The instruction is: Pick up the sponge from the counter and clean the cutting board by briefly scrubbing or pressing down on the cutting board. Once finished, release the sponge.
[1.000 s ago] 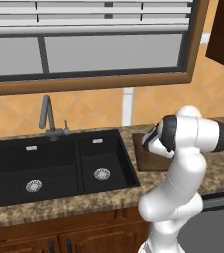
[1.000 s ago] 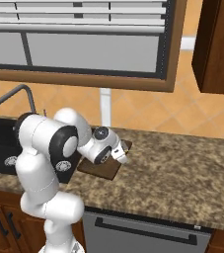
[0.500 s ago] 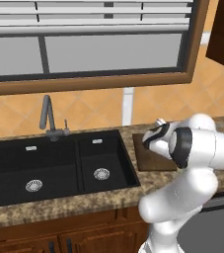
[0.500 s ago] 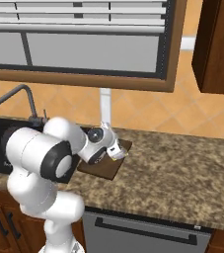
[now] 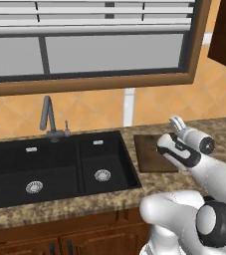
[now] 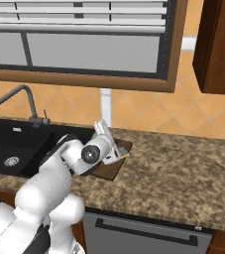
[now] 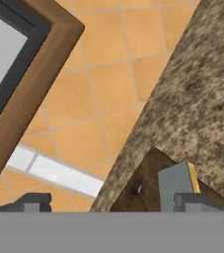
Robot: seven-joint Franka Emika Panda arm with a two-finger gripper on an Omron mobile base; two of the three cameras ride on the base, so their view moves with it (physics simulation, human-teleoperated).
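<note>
Your white arm has swung forward and low over the last second, its wrist now stretched out above the flat dark brown wooden cutting board [image 5: 152,153], where a second ago the elbow stood upright beside it. The small grey-blue and yellow rectangular sponge [image 7: 178,182] rests against the right finger of the tool [image 7: 113,202], on the board, at about 5 o'clock in the hand view, with the board's small hole at 6 o'clock. In the right base view a yellow sliver of sponge peeks out at 3 o'clock of the wrist. You can tell from the hand view that the tool is not pinching the sponge but standing spread. The long speckled brown granite bench [image 6: 183,168] runs off toward 3 o'clock. Judging by this, you are past the scrubbing stage; the release is done.
</note>
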